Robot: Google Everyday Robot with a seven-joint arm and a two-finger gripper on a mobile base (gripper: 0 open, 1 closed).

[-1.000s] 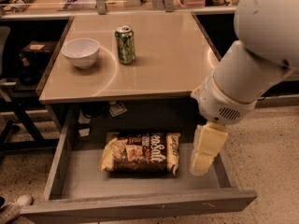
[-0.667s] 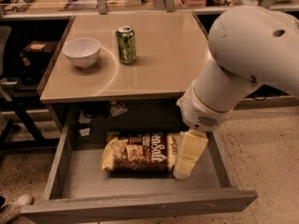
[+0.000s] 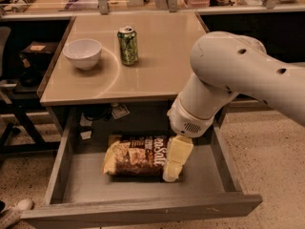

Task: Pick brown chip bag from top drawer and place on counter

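One brown chip bag (image 3: 136,155) lies flat on the bottom of the top drawer (image 3: 143,187), stretched from left to right and nearer the back than the front panel. The drawer stands pulled out below the counter (image 3: 157,70), so the bag can be reached from above. None of the carrying is done: the bag rests on the drawer floor and is not lifted. The step in hand looks to be the reach and the grab. The lift, the move up over the counter's edge and the setting down are all left.

The claw (image 3: 172,168) hangs down inside the drawer at the bag's right end, its pale tip overlapping the part with the white lettering. It seems to touch the foil there, or nearly so, but this angle does not settle it. Whether the claw is spread or pressed together cannot be told either, and nothing is plainly pinched in it. The thick white arm (image 3: 228,75) comes in from the right, above the counter's front right corner.

On the counter a green can (image 3: 127,45) stands upright towards the back, with a white bowl (image 3: 82,53) to its left. The beige stretch in front of them would likely suit the bag. A cluttered bench (image 3: 57,6) runs behind.
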